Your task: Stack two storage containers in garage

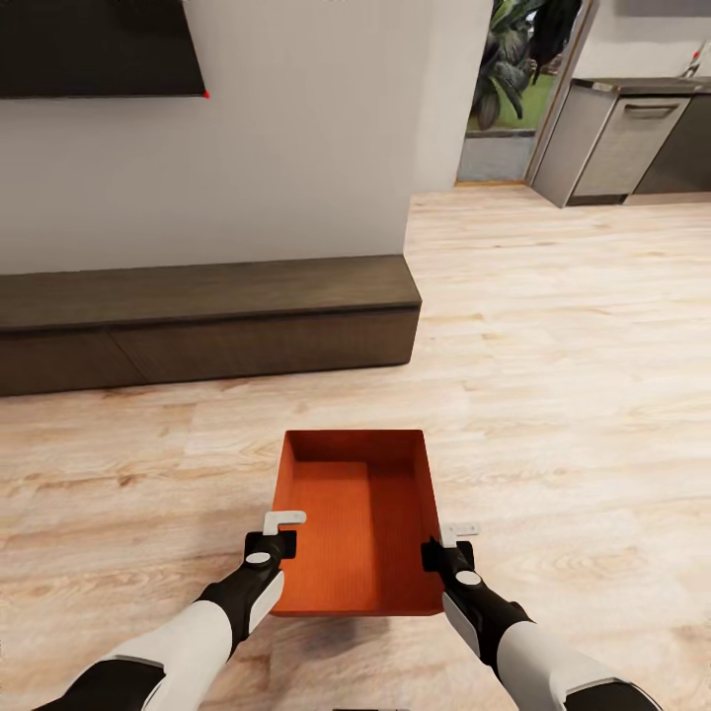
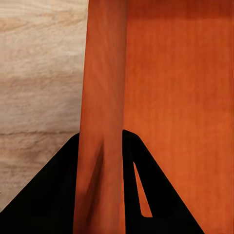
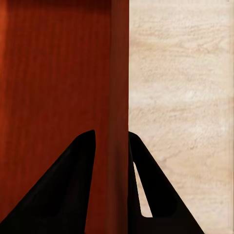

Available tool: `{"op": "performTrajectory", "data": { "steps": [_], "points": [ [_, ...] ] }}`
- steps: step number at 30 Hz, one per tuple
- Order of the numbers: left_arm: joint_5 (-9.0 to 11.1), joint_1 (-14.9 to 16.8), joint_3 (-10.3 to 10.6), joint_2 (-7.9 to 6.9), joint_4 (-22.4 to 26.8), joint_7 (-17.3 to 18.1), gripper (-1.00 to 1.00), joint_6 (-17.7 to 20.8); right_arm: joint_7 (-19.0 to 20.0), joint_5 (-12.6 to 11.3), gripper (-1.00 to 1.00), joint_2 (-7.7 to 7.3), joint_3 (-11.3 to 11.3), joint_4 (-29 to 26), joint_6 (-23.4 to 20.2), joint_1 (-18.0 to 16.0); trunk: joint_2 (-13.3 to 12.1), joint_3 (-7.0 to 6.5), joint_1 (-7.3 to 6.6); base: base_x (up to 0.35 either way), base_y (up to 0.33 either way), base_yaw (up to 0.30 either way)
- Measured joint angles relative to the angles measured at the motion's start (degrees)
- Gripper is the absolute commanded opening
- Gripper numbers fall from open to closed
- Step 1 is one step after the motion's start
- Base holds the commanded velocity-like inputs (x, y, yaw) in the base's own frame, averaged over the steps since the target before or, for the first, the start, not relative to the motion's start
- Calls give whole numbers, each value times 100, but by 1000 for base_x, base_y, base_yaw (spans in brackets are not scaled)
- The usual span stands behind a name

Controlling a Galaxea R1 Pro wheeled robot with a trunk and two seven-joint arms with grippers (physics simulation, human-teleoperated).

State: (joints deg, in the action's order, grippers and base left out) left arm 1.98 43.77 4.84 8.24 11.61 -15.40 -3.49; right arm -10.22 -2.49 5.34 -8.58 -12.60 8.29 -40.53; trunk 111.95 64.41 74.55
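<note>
One orange-red open-top storage container [image 1: 360,518] is held above the pale wood-plank floor, straight ahead of me. My left gripper [image 1: 279,541] is shut on its left wall [image 2: 102,117], a black finger [image 2: 48,195] on each side of that wall. My right gripper [image 1: 437,548] is shut on the right wall [image 3: 117,97] in the same way, with one finger [image 3: 63,190] inside the bin and one outside. The container is empty. The second container is out of view.
This is the living room: a long low dark-brown cabinet [image 1: 207,321] runs along the white wall ahead on the left, under a black TV [image 1: 99,47]. Open plank floor [image 1: 573,375] stretches right toward a doorway with plants [image 1: 513,59] and grey kitchen units [image 1: 627,138].
</note>
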Motion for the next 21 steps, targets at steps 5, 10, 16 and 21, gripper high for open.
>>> {"op": "performTrajectory", "data": {
  "steps": [5, 10, 16, 21],
  "points": [
    [-11, 0, 0, 0, 7, 2, -100, -1, -6, -8, -100, 1, -2, 5, 17, 0, -201, -90, -110, 0, 0, 0],
    [-34, 1, -3, -2, 20, 3, -100, -1, -27, -19, -100, 7, -7, 12, 45, 0, -401, -180, -220, 0, 0, 0],
    [-92, 6, -25, -10, 46, 11, -100, 3, -57, -84, -100, 13, -61, -24, 56, 5, -642, -287, -352, 0, 0, 0],
    [-84, 6, -25, -14, 41, 12, -100, 5, -59, -78, -100, 16, -66, -40, 26, 5, -842, -377, -461, 0, 0, 0]
  ]
}}
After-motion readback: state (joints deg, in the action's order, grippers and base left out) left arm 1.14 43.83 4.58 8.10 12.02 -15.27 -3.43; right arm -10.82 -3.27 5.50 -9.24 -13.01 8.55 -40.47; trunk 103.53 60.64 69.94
